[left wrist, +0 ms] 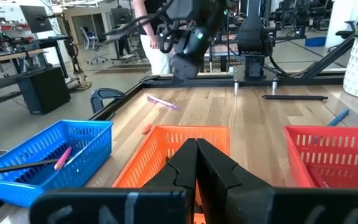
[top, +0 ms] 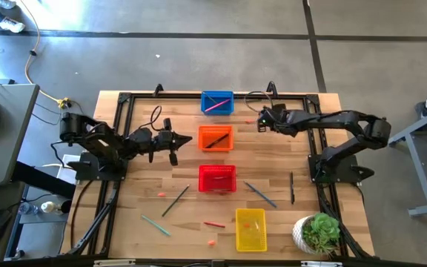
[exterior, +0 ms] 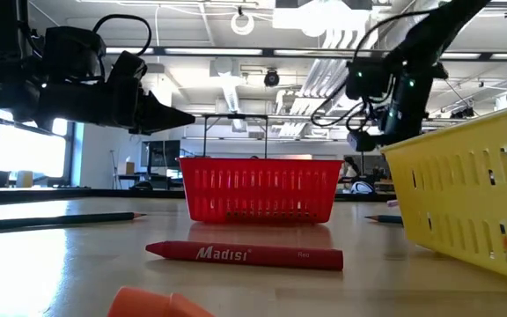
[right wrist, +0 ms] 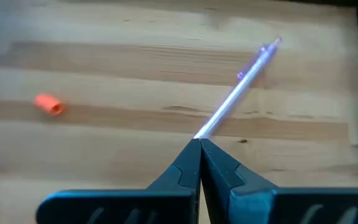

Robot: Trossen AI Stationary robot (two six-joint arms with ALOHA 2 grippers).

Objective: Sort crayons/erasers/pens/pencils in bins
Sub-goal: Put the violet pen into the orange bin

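From overhead I see my left tool (top: pixel 173 139) hanging just left of the orange bin (top: pixel 216 138), fingers pressed together on nothing. My right tool (top: pixel 261 122) sits at the far side of the wooden plank surface (top: pixel 288 159), right of the blue bin (top: pixel 217 103), also pinched closed and empty. The four bins run in a loose line: blue farthest, then orange, then the red bin (top: pixel 218 178), and the yellow bin (top: pixel 250 228) nearest. All are rectangular plastic mesh. The blue one has a pink stick in it. Thin sticks lie scattered on the near half of the surface, and a small orange-red eraser (top: pixel 212 242) lies left of the yellow bin.

At surface level, a red crayon (exterior: pixel 245 255) lies in front of the red bin (exterior: pixel 260 188); its wrapper reads "Madisi" and a small word I take for "Red". The yellow bin's (exterior: pixel 473 194) slotted wall fills the right side, and an orange lump (exterior: pixel 157 304) sits very near the lens.

Past my left wrist, the closed fingers (left wrist: pixel 197 174) point over the orange bin (left wrist: pixel 166 152), with the blue bin (left wrist: pixel 48 158) and the red bin (left wrist: pixel 328 152) on either side of it.

Past my right wrist, the closed tips (right wrist: pixel 199 149) sit right at the end of a pale purple pen (right wrist: pixel 238 87) lying on the wood; I can't tell whether they touch it. An eraser (right wrist: pixel 48 104) lies well apart.
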